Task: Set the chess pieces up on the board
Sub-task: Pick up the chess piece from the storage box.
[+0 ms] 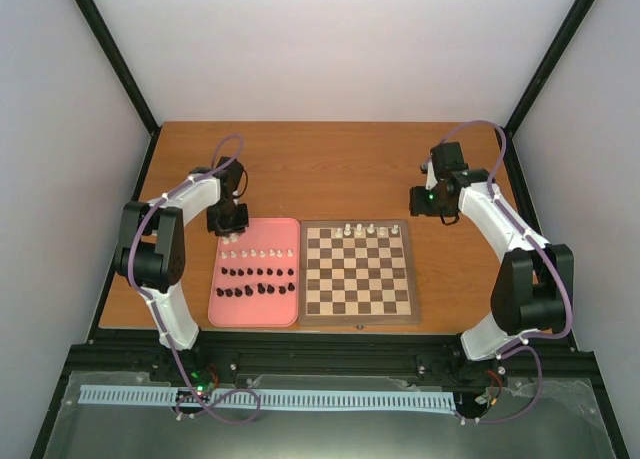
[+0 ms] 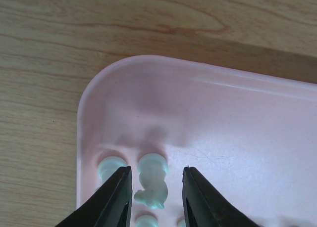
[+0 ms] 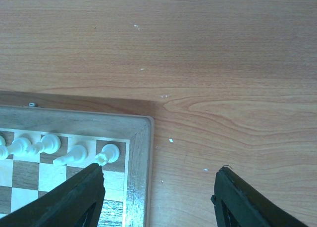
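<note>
Several white pieces [image 1: 362,230] stand on the board's [image 1: 358,320] far row; more crowd the pink tray [image 1: 216,315]. Left gripper [image 2: 157,170] straddles one tray piece [image 2: 151,183], grip unclear. Right gripper [image 3: 159,170] gapes over the wooden table [image 1: 330,169]; white walls [image 1: 330,49] around.

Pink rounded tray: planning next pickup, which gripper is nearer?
Left. The left gripper hovers over the pink tray's far corner, straddling a white piece; the right gripper is past the checkered wooden board.

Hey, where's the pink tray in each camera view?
Top external: the pink tray sits left of centre, beside the chessboard.
Left wrist: it fills the lower right, a white chess piece within the left pincer.
Right wrist: not in it.
Shared landmark: the wooden table, in all three.
</note>
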You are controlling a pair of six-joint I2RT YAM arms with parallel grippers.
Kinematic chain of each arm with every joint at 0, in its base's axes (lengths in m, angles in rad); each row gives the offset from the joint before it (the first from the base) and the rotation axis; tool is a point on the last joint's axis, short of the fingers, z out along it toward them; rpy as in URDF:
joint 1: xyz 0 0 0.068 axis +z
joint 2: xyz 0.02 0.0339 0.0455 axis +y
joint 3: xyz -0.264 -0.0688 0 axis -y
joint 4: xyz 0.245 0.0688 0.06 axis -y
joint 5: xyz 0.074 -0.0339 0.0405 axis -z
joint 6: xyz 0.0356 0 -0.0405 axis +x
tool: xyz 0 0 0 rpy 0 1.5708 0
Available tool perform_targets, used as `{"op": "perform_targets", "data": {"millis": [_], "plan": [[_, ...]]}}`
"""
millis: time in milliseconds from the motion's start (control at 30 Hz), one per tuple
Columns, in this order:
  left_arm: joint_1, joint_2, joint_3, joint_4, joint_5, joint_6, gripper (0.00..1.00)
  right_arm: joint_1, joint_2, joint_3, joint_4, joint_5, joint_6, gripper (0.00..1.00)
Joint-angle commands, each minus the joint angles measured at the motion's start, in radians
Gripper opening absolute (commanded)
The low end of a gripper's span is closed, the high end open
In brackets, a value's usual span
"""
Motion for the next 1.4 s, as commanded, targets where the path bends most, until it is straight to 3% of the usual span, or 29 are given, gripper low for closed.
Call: {"op": "perform_targets", "data": {"millis": [0,900,1067,1367], "plan": [[0.001,0.012,0.01,0.009,0.005,0.014,0.3,-0.008,-0.031,-0.012,0.004,0.003,0.001,0.61],[-0.018,0.016,0.075,-0.063,0.028,0.022,0.01,-0.008,-0.032,-0.018,0.01,0.008,0.003,0.61],[-0.086,-0.022,0.146,-0.136,0.051,0.014,0.01,-0.008,-0.031,-0.019,0.013,0.005,0.008,0.61],[-0.336,0.029,0.368,-0.229,0.137,-0.07,0.01,-0.009,-0.028,-0.014,0.008,0.019,0.022,0.61]]}}
